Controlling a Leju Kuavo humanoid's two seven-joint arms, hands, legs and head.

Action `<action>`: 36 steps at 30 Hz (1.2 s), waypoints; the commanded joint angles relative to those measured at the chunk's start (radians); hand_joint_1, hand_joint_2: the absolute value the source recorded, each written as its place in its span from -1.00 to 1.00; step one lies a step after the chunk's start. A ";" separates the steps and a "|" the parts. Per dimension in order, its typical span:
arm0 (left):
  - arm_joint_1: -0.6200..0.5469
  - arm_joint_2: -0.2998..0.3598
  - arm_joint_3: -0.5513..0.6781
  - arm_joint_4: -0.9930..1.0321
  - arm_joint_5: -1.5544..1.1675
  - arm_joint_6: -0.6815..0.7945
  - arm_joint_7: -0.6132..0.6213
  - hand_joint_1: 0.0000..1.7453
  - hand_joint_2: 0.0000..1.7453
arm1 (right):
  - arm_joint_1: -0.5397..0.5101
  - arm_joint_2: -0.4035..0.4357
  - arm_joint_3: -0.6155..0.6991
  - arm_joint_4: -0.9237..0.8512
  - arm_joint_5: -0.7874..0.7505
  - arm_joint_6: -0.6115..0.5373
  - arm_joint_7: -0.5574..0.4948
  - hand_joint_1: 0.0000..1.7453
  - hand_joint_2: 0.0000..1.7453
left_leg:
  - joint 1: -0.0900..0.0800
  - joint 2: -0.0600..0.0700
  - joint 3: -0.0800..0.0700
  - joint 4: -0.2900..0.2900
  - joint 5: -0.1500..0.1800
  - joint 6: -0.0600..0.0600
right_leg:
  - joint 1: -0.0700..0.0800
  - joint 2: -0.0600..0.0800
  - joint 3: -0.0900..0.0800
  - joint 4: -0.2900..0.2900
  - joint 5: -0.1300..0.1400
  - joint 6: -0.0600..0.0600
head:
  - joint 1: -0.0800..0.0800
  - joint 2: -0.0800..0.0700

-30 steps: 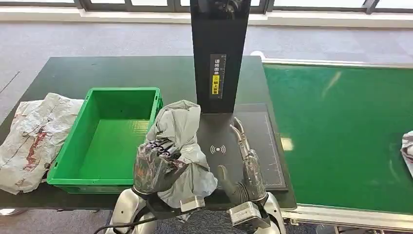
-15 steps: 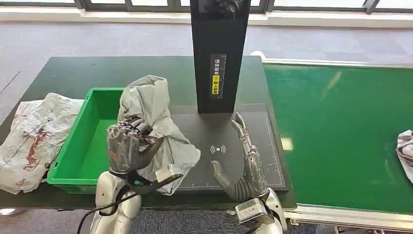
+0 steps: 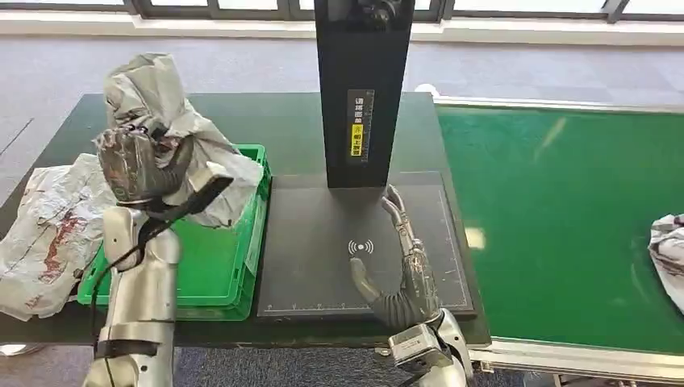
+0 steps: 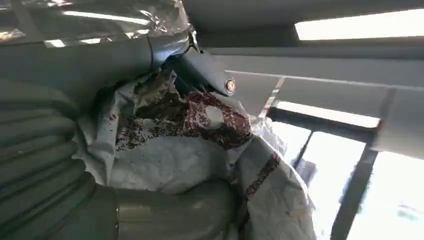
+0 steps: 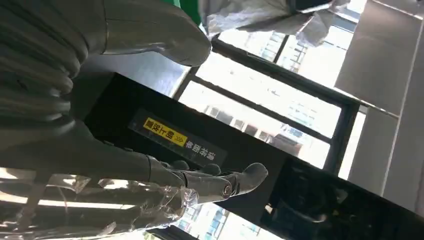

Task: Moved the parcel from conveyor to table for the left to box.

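Note:
My left hand point(image 3: 133, 165) grips a crumpled grey parcel point(image 3: 165, 121) and holds it high over the left part of the green box point(image 3: 230, 266). In the left wrist view the same parcel point(image 4: 180, 150) sits against the hand point(image 4: 60, 175), white with dark red print. My right hand point(image 3: 403, 266) is held open above the black scanner pad point(image 3: 323, 234), fingers stretched toward the black post point(image 3: 361, 89). The right wrist view shows that hand point(image 5: 150, 170) with its fingers extended and nothing in them. Another parcel point(image 3: 668, 260) lies at the right edge of the green conveyor point(image 3: 556, 218).
A white crumpled bag with red marks point(image 3: 48, 230) lies on the dark table point(image 3: 242, 121) left of the box. The black post stands upright at the back of the pad. Grey floor lies beyond the table.
My left arm has lifted the grey parcel from the scanner pad up and to the left, over the green box. The right hand has stayed above the pad.

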 commanded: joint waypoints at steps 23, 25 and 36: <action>0.225 0.185 0.072 -0.193 -0.331 0.004 0.182 1.00 1.00 | -0.060 0.022 -0.038 0.142 -0.012 -0.020 -0.003 -1.00 1.00 | 0.001 0.011 0.005 -0.004 -0.002 -0.001 | 0.001 0.011 0.001 -0.002 0.001 -0.002 | 0.001 0.000; 0.298 0.317 -0.131 -0.208 -0.331 0.004 0.413 1.00 1.00 | -0.035 0.014 -0.036 0.117 -0.010 -0.026 -0.003 -1.00 1.00 | 0.002 0.007 0.002 -0.001 -0.003 -0.001 | 0.002 0.007 0.000 0.000 -0.001 -0.003 | 0.000 0.000; 0.081 0.657 -0.900 0.004 -0.331 0.004 1.120 0.88 1.00 | -0.023 -0.002 -0.053 0.099 -0.001 -0.052 -0.003 -1.00 1.00 | 0.004 -0.006 -0.002 -0.002 0.002 -0.006 | 0.006 -0.007 -0.002 -0.001 -0.001 -0.007 | 0.000 0.000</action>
